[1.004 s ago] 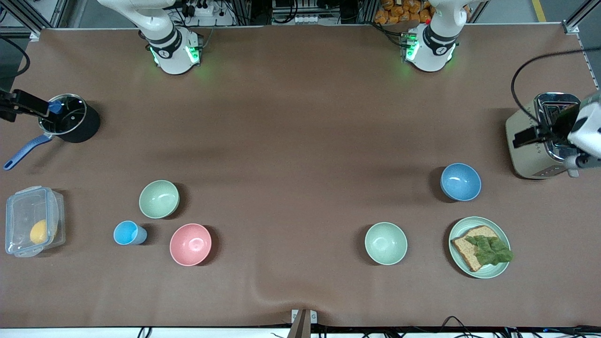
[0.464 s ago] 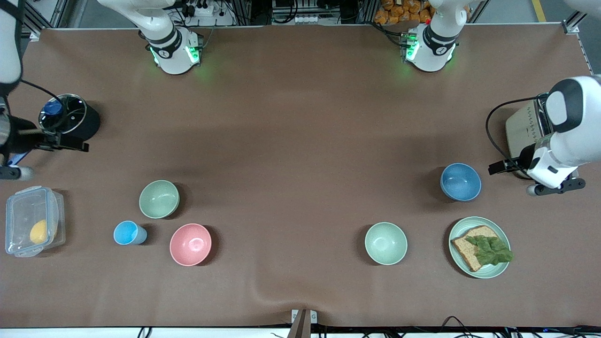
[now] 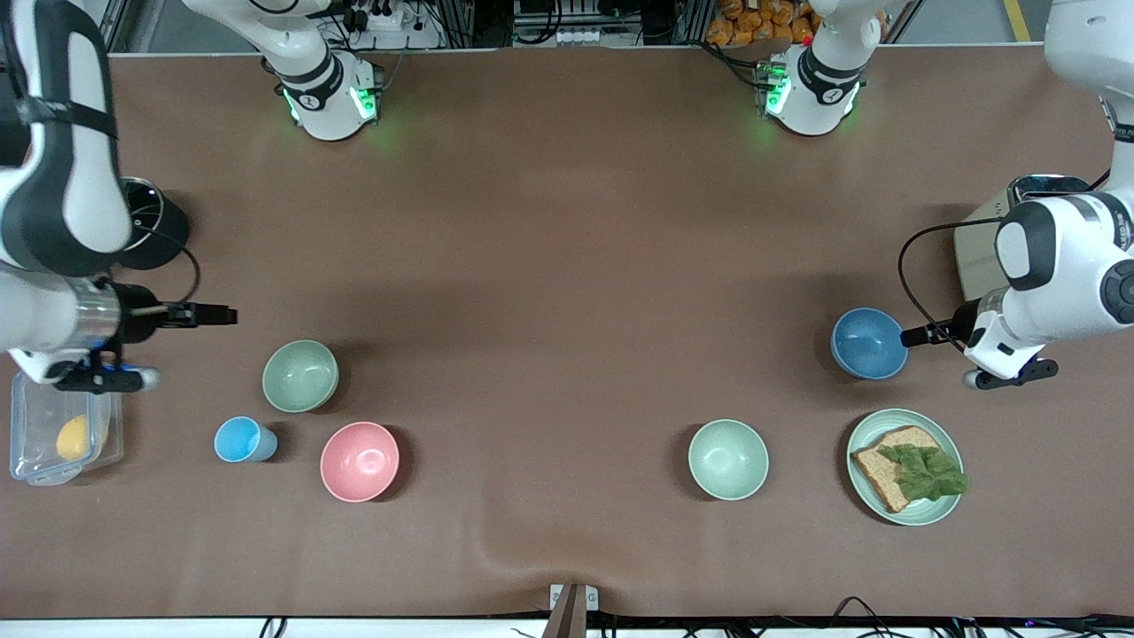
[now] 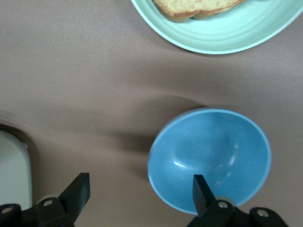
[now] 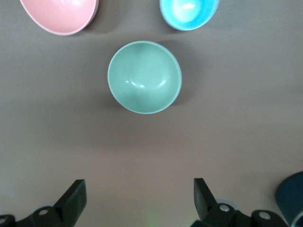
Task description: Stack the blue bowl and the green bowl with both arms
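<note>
The blue bowl (image 3: 869, 343) stands upright on the table near the left arm's end, and also shows in the left wrist view (image 4: 208, 158). My left gripper (image 3: 907, 337) is open over the bowl's edge; in the left wrist view (image 4: 139, 191) one finger is over the rim and the other over bare table. The sage green bowl (image 3: 300, 376) stands near the right arm's end, and also shows in the right wrist view (image 5: 144, 76). My right gripper (image 3: 223, 314) is open and empty over bare table, apart from the green bowl, as the right wrist view (image 5: 137, 196) shows.
A mint bowl (image 3: 728, 459) and a plate (image 3: 946, 509) with bread and lettuce lie nearer the camera than the blue bowl. A pink bowl (image 3: 360, 461) and light-blue cup (image 3: 239, 439) are beside the green bowl. A toaster (image 3: 979, 257), black pot (image 3: 164, 232) and plastic box (image 3: 53, 443) stand at the table's ends.
Both arms swung in from the table's ends. The left gripper moved from the toaster to the blue bowl's edge. The right gripper moved from the pot toward the green bowl.
</note>
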### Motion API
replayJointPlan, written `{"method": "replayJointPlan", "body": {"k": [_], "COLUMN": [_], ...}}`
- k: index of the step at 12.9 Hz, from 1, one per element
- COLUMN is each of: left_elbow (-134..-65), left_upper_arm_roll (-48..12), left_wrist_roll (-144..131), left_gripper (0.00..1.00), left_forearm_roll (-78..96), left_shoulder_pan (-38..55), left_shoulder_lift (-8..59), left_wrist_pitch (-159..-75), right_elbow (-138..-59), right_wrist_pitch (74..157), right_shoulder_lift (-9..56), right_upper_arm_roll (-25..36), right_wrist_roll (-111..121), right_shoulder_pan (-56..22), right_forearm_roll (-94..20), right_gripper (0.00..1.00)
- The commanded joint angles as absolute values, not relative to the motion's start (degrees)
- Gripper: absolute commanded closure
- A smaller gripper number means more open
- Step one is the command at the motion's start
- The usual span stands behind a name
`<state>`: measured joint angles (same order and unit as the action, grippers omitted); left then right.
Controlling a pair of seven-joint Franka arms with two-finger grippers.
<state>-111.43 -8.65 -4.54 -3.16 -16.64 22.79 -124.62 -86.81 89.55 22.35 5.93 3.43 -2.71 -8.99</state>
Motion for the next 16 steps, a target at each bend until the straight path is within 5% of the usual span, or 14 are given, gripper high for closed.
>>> {"method": "replayJointPlan", "body": {"k": [1, 10, 13, 16], "left_elbow": [-111.18, -111.01, -110.92, -110.83], "left_upper_arm_roll": [-9.14, -9.23, -9.32, -9.32], "left_wrist_roll": [-4.48, -6.68, -6.77, -6.77], "left_gripper": [0.15, 0.42, 0.58, 0.77], "left_forearm_roll": [-4.31, -3.69, -3.69, -3.60], "left_shoulder_pan": [-17.49, -17.67, -17.58, -17.49], "left_shoulder_lift": [24.07, 27.68, 28.04, 28.12], "left_wrist_pitch": [-125.42, -126.82, -127.09, -127.09], "right_elbow": [-86.48, -90.70, -92.21, -90.96], "right_wrist_pitch": [89.30, 95.36, 97.73, 102.12], "right_shoulder_lift": [23.20, 22.77, 19.95, 25.82], "right_upper_arm_roll": [6.06, 5.89, 10.00, 10.19], "right_wrist_roll": [2.72, 2.73, 0.00, -0.52], "right_shoulder_pan": [-2.64, -8.33, -9.16, -7.28], "right_forearm_roll": [-9.93, -10.37, -9.66, -10.20], "right_gripper": [0.00, 0.00, 0.00, 0.00]}}
